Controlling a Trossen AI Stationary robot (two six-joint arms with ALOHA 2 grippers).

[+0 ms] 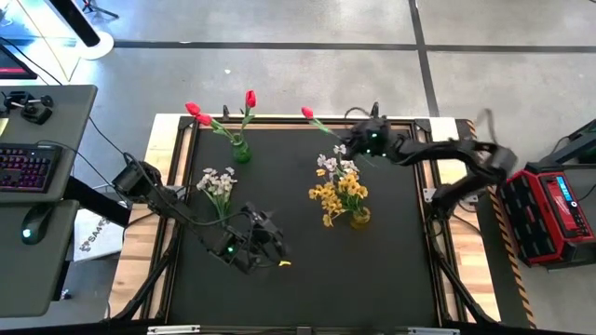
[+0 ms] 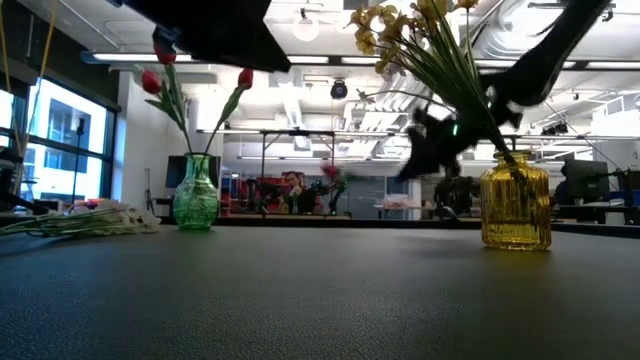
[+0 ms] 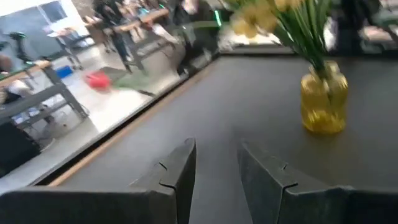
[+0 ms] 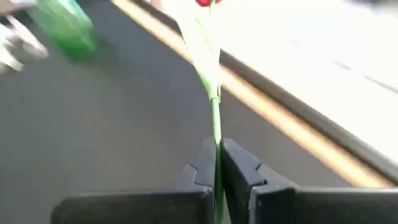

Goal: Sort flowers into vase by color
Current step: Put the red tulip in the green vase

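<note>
My right gripper (image 1: 352, 141) is over the table's far edge, shut on a single red tulip (image 1: 307, 113) whose head points left, toward the green vase (image 1: 241, 152). That vase stands near the far edge with three red tulips (image 1: 250, 98) upright in it. The yellow glass vase (image 1: 359, 217) holds the yellow blossom bunch (image 1: 340, 193), with white blossoms (image 1: 331, 165) at the bunch's far side. Another white-pinkish bunch (image 1: 219, 181) lies flat on the mat, left of centre. My left gripper (image 1: 268, 244) hovers open over the mat's near middle and touches nothing. My right gripper pinches the tulip's green stem (image 4: 216, 134) between its two fingers (image 4: 239, 168), well below the red head (image 4: 205, 3). The stem runs along the fingers and out past their tips. The tulip is lifted clear of the table and lies roughly level.
A wooden frame (image 1: 177, 126) borders the black mat. A small yellow spot is on my left gripper. A desk with a keyboard (image 1: 28, 167) stands to the left, and a red case (image 1: 549, 209) to the right. Bare mat (image 1: 372, 279) stretches along the near right.
</note>
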